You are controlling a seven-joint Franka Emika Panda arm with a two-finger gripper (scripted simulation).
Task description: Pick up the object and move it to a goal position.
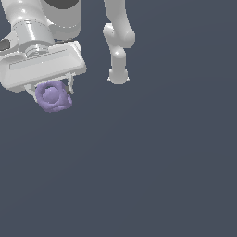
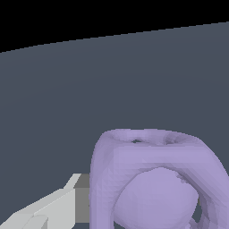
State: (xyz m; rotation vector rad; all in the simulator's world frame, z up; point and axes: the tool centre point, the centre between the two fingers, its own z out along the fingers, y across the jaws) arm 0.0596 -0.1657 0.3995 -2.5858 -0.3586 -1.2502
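Note:
The object (image 1: pixel 53 96) is a small lavender-purple lumpy item with loop-like holes. It sits between the two fingers of my white gripper (image 1: pixel 52 92), just under the gripper's wide bar, at the upper part of the exterior view's left. The fingers press on its sides, so the gripper is shut on it. In the wrist view the object (image 2: pixel 152 179) fills much of the picture, with one pale finger (image 2: pixel 58 208) against its side. The other finger is hidden behind the object there.
The arm's white base and lower links (image 1: pixel 118 46) stand at the top middle of the exterior view. A plain dark grey floor (image 1: pixel 152 166) spreads all around. No goal marker shows.

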